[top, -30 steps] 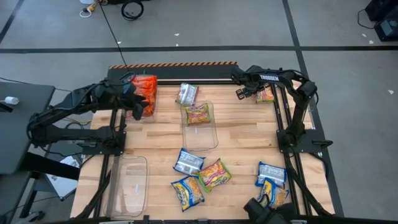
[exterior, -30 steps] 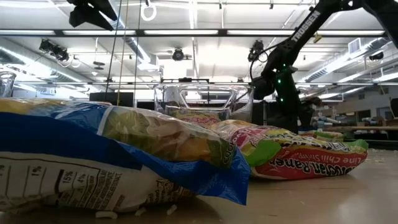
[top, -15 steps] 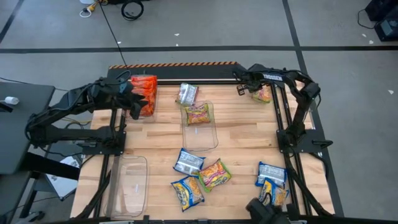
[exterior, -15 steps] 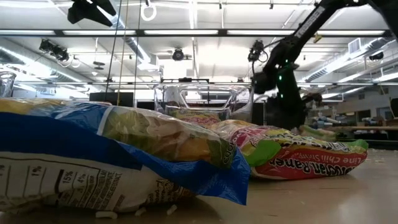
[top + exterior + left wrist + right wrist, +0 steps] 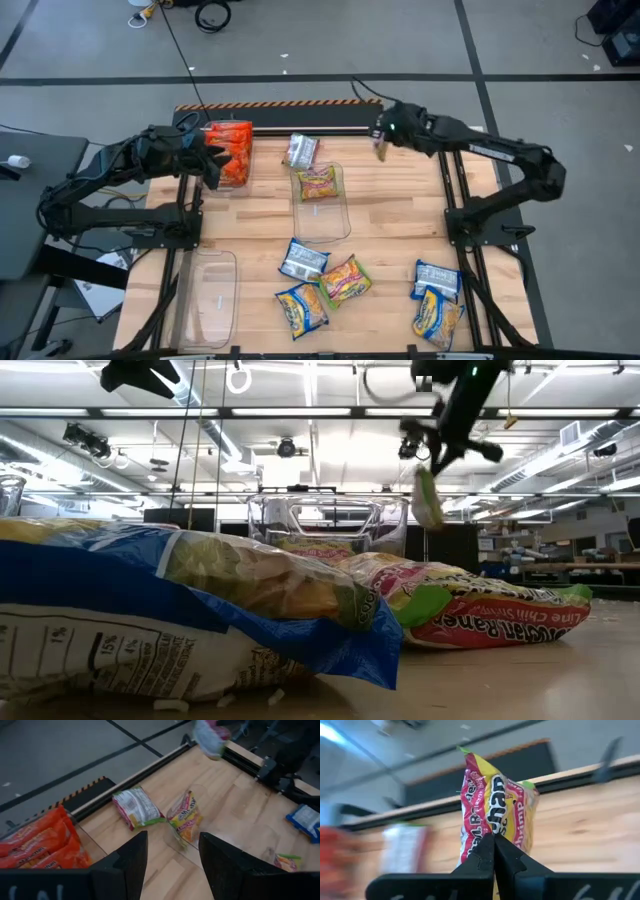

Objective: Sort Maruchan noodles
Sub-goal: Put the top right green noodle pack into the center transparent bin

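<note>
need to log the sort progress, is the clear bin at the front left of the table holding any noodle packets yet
No, in the high view the clear bin at the table's near left corner shows only bare plastic, with no packet inside it.

i see the table [image 5: 400, 215] filling the middle of the high view. at upper left a bin [image 5: 232, 155] holds stacked packets, with my left gripper [image 5: 210, 160] just beside it. a loose packet [image 5: 299, 151] lies at upper centre; right below it, a second bin [image 5: 322, 205] holds one packet [image 5: 318, 184]. my right gripper [image 5: 381, 141] hangs at upper right, pinching a packet [image 5: 495, 802] in the air. a third bin [image 5: 206, 296] sits at lower left. three packets [image 5: 320, 282] cluster at lower centre, two more [image 5: 436, 296] at lower right.
</note>
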Robot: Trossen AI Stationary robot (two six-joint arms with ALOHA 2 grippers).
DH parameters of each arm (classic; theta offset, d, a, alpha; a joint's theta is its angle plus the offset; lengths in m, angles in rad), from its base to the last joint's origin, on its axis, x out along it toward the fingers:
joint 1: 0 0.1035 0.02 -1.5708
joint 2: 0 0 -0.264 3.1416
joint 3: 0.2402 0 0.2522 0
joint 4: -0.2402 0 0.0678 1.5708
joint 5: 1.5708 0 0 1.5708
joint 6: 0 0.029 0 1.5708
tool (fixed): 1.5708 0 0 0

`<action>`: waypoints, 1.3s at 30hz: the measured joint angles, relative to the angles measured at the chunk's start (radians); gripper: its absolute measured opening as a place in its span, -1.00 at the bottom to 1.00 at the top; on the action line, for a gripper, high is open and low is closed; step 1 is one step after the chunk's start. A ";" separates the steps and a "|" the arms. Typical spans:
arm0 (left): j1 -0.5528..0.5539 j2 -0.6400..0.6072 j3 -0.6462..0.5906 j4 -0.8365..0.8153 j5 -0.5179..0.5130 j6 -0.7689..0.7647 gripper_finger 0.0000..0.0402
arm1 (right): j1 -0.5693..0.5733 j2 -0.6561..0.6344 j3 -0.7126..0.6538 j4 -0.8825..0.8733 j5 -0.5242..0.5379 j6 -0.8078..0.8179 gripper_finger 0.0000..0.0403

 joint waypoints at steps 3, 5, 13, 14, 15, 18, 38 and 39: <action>0.000 -0.002 0.000 0.000 -0.044 0.000 -0.10 | 0.140 -0.030 0.000 0.045 0.061 0.134 -0.99; 0.000 -0.006 0.000 0.000 -0.071 0.000 -0.10 | 0.235 -0.031 0.000 0.088 0.099 0.225 -0.99; 0.000 -0.017 0.000 -0.002 -0.090 0.000 -0.10 | 0.541 0.105 0.000 0.277 0.255 0.612 -0.99; 0.000 -0.018 0.000 -0.004 -0.091 0.001 -0.10 | 0.566 0.129 0.000 0.296 0.281 0.658 -0.99; 0.000 -0.019 0.000 -0.004 -0.091 0.001 -0.10 | 0.587 0.154 0.000 0.309 0.299 0.699 -0.99; 0.000 -0.020 0.000 -0.003 -0.080 -0.001 -0.10 | 0.620 0.239 0.000 0.352 0.302 0.787 -0.99; 0.000 -0.023 0.000 -0.002 0.062 -0.081 -0.10 | 0.494 0.502 0.001 0.608 0.213 0.979 -0.97; 0.000 -0.023 0.000 -0.002 0.062 -0.081 -0.10 | 0.481 0.501 0.001 0.604 0.193 0.969 -0.97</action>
